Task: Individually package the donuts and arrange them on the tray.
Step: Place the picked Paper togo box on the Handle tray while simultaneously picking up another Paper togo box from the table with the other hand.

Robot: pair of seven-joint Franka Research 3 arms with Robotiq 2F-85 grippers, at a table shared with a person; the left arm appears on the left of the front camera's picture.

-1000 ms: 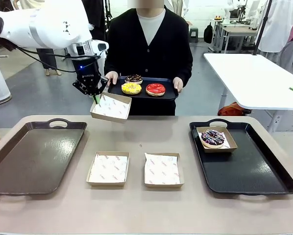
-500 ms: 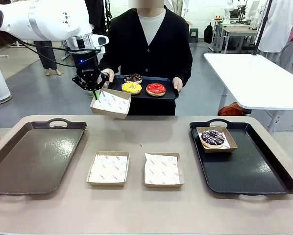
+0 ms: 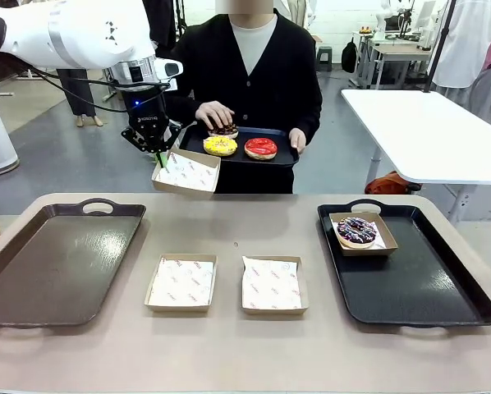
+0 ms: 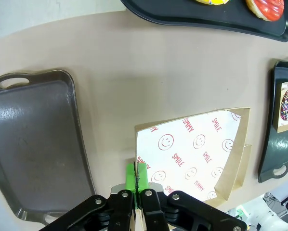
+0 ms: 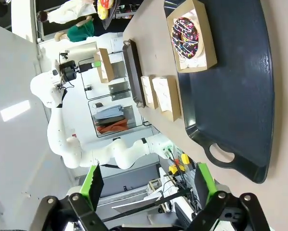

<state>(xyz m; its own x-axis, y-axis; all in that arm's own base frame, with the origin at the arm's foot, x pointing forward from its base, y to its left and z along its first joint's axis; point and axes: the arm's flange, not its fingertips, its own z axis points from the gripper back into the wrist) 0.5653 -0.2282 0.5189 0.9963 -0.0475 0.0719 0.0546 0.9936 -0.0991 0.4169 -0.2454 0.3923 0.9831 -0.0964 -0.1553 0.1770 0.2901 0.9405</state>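
Cardboard is what the left fingers (image 4: 136,177) are clamped on. They pinch the left rim of a shallow paper-lined box (image 4: 192,154) and hold it in the air, tilted, just beside the small carried tray (image 3: 244,164) that the person holds out at the far side of the bench (image 3: 229,222). On that carried tray the yellow donut (image 3: 219,147) and the red donut (image 3: 260,148) lie side by side. The chocolate donut (image 3: 226,130) sits behind them under the person's hand (image 3: 215,115), which is on it or just above it; we cannot tell whether it grips. The person's other hand (image 3: 298,141) supports the tray's edge.

The right fingers (image 5: 94,182) stand wide apart with nothing between them, pointing nearly level, clear of the black tray (image 5: 240,110) on the right side of the bench.

We judge the job about a quarter done. The dark sprinkled donut (image 3: 356,230) already rests in its own filled box (image 3: 388,234), set at the far end of the black tray. The three other donuts are not yet packed. One spare box (image 3: 181,281) and a second spare box (image 3: 271,285) lie flat, side by side, in the middle of the bench, and the brown tray (image 3: 57,263) sits at the left. As we read it, the raised box is being offered for a donut; after that it must go to the black tray, and the two spare boxes need the same treatment
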